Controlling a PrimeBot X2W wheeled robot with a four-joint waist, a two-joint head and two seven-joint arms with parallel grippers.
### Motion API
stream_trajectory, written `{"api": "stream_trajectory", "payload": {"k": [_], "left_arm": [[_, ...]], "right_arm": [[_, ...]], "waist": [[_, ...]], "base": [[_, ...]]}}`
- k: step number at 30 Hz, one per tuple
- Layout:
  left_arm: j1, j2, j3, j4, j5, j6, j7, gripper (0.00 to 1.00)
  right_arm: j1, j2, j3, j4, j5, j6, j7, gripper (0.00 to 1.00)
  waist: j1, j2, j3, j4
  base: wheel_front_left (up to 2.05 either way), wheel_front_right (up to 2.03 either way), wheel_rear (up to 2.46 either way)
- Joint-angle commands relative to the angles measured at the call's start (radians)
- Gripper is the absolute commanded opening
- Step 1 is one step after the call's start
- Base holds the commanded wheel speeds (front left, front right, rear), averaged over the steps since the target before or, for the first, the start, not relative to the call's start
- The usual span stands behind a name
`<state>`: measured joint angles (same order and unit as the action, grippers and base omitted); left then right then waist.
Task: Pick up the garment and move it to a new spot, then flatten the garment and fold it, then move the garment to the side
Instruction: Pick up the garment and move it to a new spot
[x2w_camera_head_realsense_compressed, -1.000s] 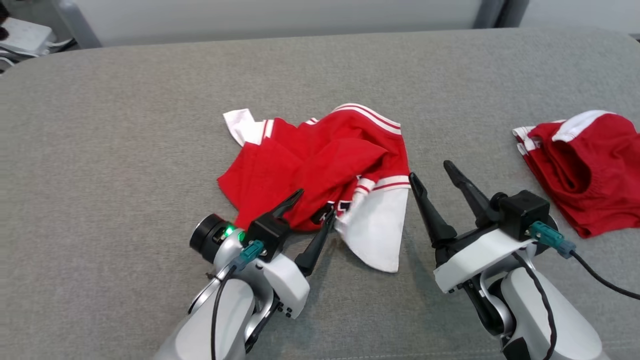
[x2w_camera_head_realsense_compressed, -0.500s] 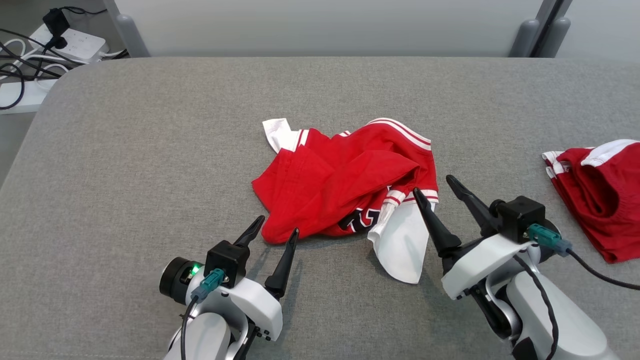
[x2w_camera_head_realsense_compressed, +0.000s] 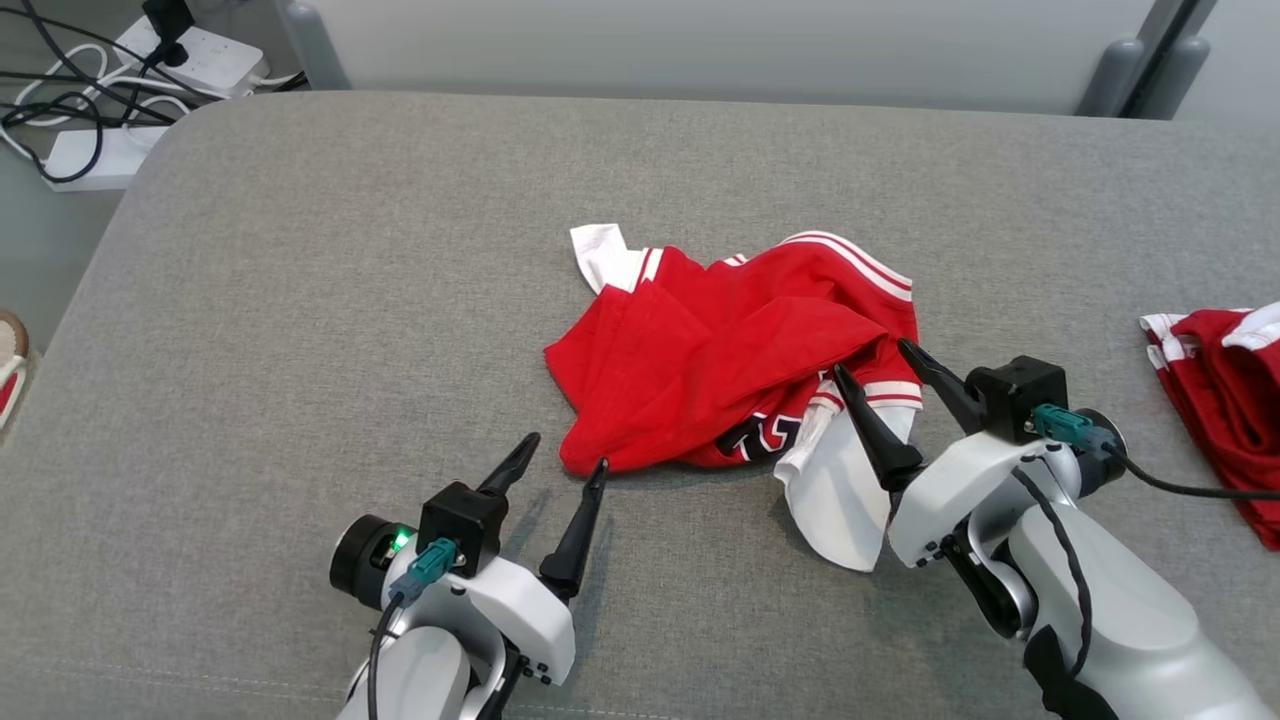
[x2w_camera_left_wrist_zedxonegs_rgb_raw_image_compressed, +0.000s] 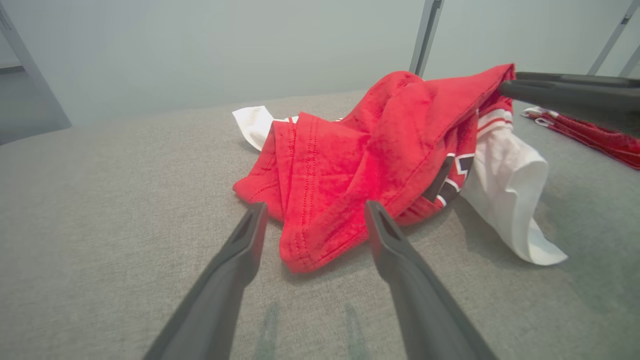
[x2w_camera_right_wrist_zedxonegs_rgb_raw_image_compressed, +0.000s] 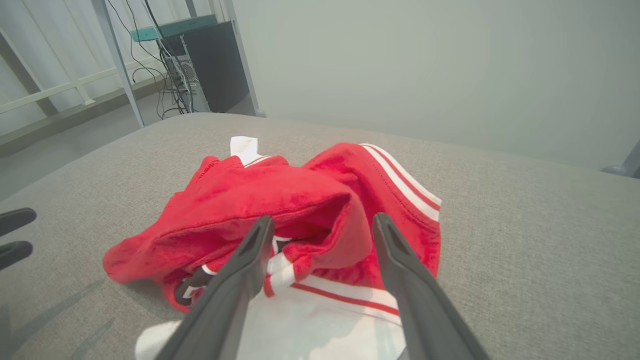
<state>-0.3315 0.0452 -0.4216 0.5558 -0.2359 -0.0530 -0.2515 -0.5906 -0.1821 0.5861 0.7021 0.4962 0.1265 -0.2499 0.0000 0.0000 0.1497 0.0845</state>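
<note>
A crumpled red garment (x2w_camera_head_realsense_compressed: 720, 365) with white sleeves and striped trim lies in a heap in the middle of the grey padded table (x2w_camera_head_realsense_compressed: 300, 300). My left gripper (x2w_camera_head_realsense_compressed: 562, 462) stands open just short of its near left corner (x2w_camera_left_wrist_zedxonegs_rgb_raw_image_compressed: 305, 250), not touching it. My right gripper (x2w_camera_head_realsense_compressed: 873, 357) is open above the garment's right edge, its fingers over the white sleeve (x2w_camera_head_realsense_compressed: 835, 490) and the striped cuff (x2w_camera_right_wrist_zedxonegs_rgb_raw_image_compressed: 320, 285). In the right wrist view the red fabric (x2w_camera_right_wrist_zedxonegs_rgb_raw_image_compressed: 280, 205) bunches up between and beyond the fingers.
A second red and white garment (x2w_camera_head_realsense_compressed: 1225, 395) lies at the table's right edge. Power strips and cables (x2w_camera_head_realsense_compressed: 110, 90) sit on the floor beyond the far left corner. A shoe tip (x2w_camera_head_realsense_compressed: 8, 360) shows at the left border. The table's left half is bare.
The head camera has shifted, so the whole scene sits further right. My left gripper has drawn back off the garment's near corner. My right gripper has moved forward over the garment's right edge.
</note>
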Motion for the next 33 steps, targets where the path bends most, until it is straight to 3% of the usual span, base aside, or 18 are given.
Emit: {"api": "stream_trajectory", "payload": {"k": [1, 2, 3, 4, 5, 6, 15, 27, 33], "left_arm": [[-0.011, 0.005, 0.017, -0.026, -0.015, -0.003, -0.010, 1.00], [-0.012, 0.005, 0.011, -0.026, -0.020, -0.001, -0.010, 1.00], [-0.013, 0.005, 0.005, -0.027, -0.025, 0.000, -0.010, 1.00], [-0.015, 0.005, -0.002, -0.028, -0.030, 0.002, -0.010, 1.00], [-0.016, 0.005, -0.007, -0.029, -0.035, 0.004, -0.010, 1.00], [-0.018, 0.005, -0.013, -0.029, -0.039, 0.005, -0.010, 1.00], [-0.039, 0.005, -0.053, -0.027, -0.055, 0.008, -0.010, 1.00], [-0.039, 0.005, -0.067, 0.010, -0.067, 0.028, -0.010, 1.00], [-0.016, 0.005, -0.066, -0.004, -0.081, 0.039, -0.010, 1.00]], "right_arm": [[-0.034, 0.012, 0.020, 0.016, 0.008, 0.004, -0.012, 1.00], [-0.047, 0.015, 0.025, 0.033, 0.009, 0.004, -0.012, 1.00], [-0.061, 0.019, 0.030, 0.049, 0.010, 0.004, -0.012, 0.75], [-0.075, 0.021, 0.039, 0.068, 0.008, 0.004, -0.012, 0.40], [-0.090, 0.023, 0.045, 0.086, 0.008, 0.004, -0.012, 0.16], [-0.106, 0.026, 0.051, 0.099, 0.008, 0.004, -0.012, 0.00], [-0.180, 0.017, 0.038, 0.033, 0.027, 0.004, -0.012, 0.00], [-0.249, -0.020, 0.016, -0.209, 0.009, 0.004, -0.012, 0.00], [-0.292, -0.057, 0.004, -0.268, 0.001, 0.004, 0.004, 0.00]], "waist": [[0.0000, 0.0000, 0.004, 0.009], [0.0000, 0.0000, 0.006, 0.012], [0.0000, 0.0000, 0.007, 0.016], [0.0000, 0.0000, 0.008, 0.019], [0.0000, 0.0000, 0.009, 0.022], [0.0000, 0.0000, 0.011, 0.025], [0.0000, 0.0000, 0.002, 0.016], [0.0000, 0.0000, -0.058, -0.071], [0.0000, 0.0000, -0.069, -0.043]], "base": [[0.00, 0.00, 0.00], [0.00, 0.00, 0.00], [0.00, 0.00, 0.00], [0.00, 0.00, 0.00], [0.00, 0.00, 0.00], [0.00, 0.00, 0.00], [0.00, 0.00, 0.00], [0.00, 0.00, 0.00], [0.00, 0.00, 0.00]]}}
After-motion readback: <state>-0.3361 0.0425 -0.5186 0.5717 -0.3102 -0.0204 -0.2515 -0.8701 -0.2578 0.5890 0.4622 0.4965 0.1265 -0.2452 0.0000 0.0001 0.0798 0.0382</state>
